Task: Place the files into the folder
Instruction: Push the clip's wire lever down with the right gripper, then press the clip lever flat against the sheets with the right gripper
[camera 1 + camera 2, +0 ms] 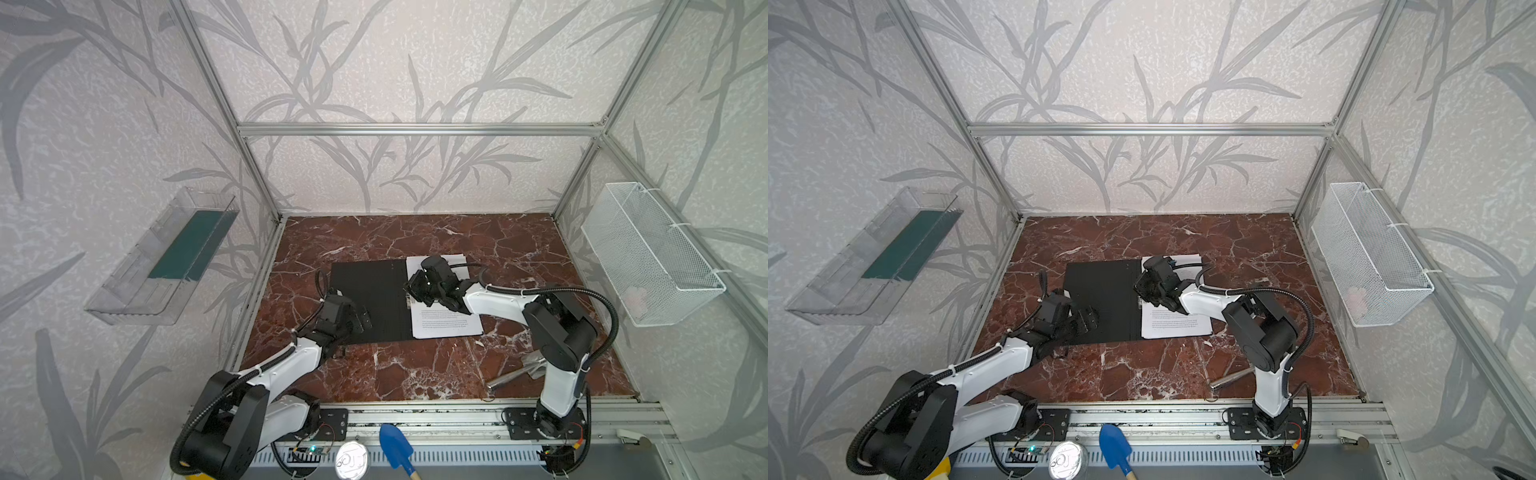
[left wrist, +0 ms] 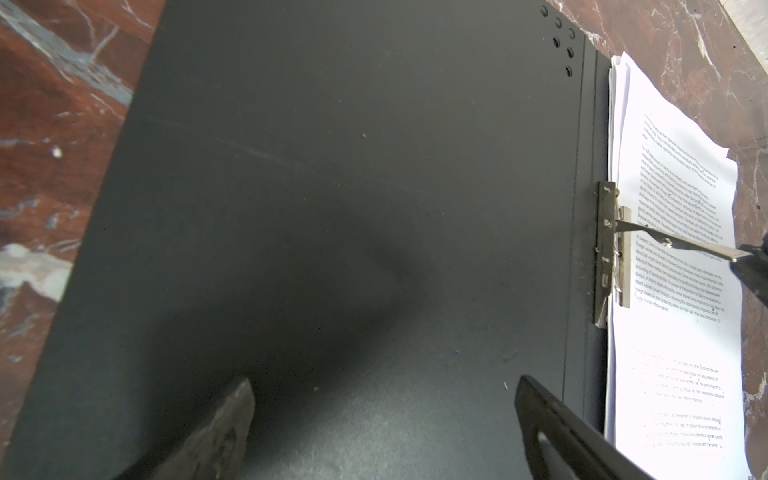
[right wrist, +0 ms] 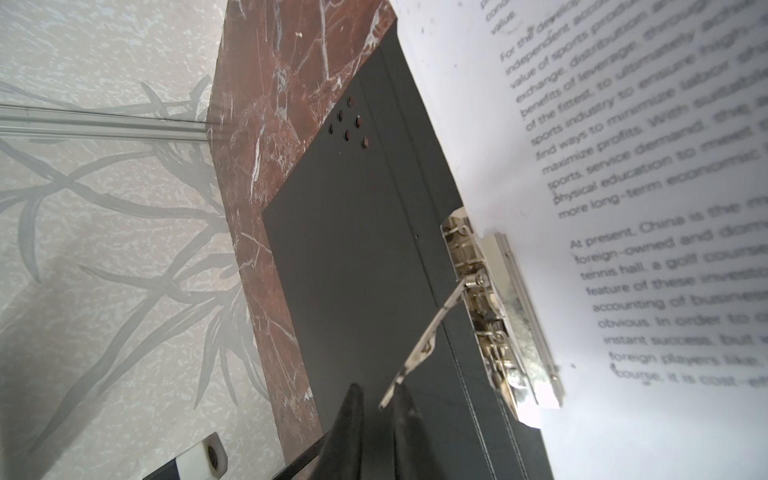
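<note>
The folder [image 1: 374, 299] [image 1: 1108, 291] lies open on the marble table, black inside up. The files [image 1: 449, 328] [image 1: 1179, 326], a stack of white printed sheets, rest on its right half with one edge under the metal clip [image 2: 606, 249] [image 3: 498, 311]. The clip's lever [image 2: 673, 243] [image 3: 432, 332] stands raised. My right gripper [image 1: 409, 286] [image 1: 1138, 286] [image 3: 378, 388] is at the lever's tip, jaws nearly closed with the tip between them. My left gripper [image 1: 361, 318] [image 1: 1088, 320] [image 2: 384, 382] hovers wide open over the folder's bare left flap [image 2: 332, 208], holding nothing.
A clear plastic bin [image 1: 166, 257] hangs on the left wall and a white mesh basket [image 1: 648, 253] on the right wall. A metal tool [image 1: 515, 374] lies at the table's front right. A blue trowel [image 1: 395, 446] and a tin lid [image 1: 352, 459] sit past the front rail.
</note>
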### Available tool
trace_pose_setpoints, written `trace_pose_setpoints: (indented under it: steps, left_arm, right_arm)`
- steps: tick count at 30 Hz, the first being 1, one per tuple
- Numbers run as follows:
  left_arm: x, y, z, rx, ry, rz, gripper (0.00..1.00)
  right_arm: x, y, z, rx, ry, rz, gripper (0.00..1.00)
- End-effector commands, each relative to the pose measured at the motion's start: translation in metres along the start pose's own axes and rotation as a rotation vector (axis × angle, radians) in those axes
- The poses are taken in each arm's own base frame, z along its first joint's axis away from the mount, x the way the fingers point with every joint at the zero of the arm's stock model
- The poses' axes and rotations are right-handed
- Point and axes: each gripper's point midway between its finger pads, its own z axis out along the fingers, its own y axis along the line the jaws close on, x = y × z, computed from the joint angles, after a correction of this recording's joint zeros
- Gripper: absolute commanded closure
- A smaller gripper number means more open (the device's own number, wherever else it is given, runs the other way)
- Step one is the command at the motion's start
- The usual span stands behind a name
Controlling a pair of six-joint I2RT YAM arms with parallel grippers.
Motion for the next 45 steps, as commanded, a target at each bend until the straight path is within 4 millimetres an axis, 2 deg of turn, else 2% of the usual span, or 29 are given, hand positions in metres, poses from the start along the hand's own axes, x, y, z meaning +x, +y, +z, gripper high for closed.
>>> trace_pose_setpoints:
  steps: [1, 14, 20, 24, 27, 30, 45]
  left_arm:
    - [0.01, 0.013, 0.0, -0.038, 0.026, -0.013, 0.01]
    - [0.01, 0.014, 0.0, -0.045, 0.024, -0.013, 0.01]
    - [0.01, 0.016, 0.0, -0.054, 0.022, -0.013, 0.01]
    - [0.01, 0.017, 0.001, -0.057, 0.023, -0.014, 0.01]
    - [0.01, 0.017, 0.001, -0.058, 0.024, -0.018, 0.01]
    - [0.012, 0.017, 0.002, -0.054, 0.029, -0.022, 0.01]
    - [0.013, 0.031, 0.003, -0.119, 0.016, -0.05, 0.01]
  right_arm:
    - [0.0, -0.011, 0.006, 0.014, 0.005, 0.013, 0.85]
    - [0.004, -0.023, 0.005, 0.024, 0.023, 0.044, 0.88]
    - [0.006, -0.025, 0.0, 0.015, 0.02, 0.047, 0.93]
    - [0.008, -0.032, -0.003, 0.013, 0.017, 0.047, 1.0]
    - [0.012, -0.039, -0.005, 0.018, 0.03, 0.011, 1.0]
    - [0.018, -0.055, -0.007, 0.048, 0.045, -0.039, 1.0]
    - [0.029, -0.168, -0.033, 0.317, 0.001, -0.225, 1.0]
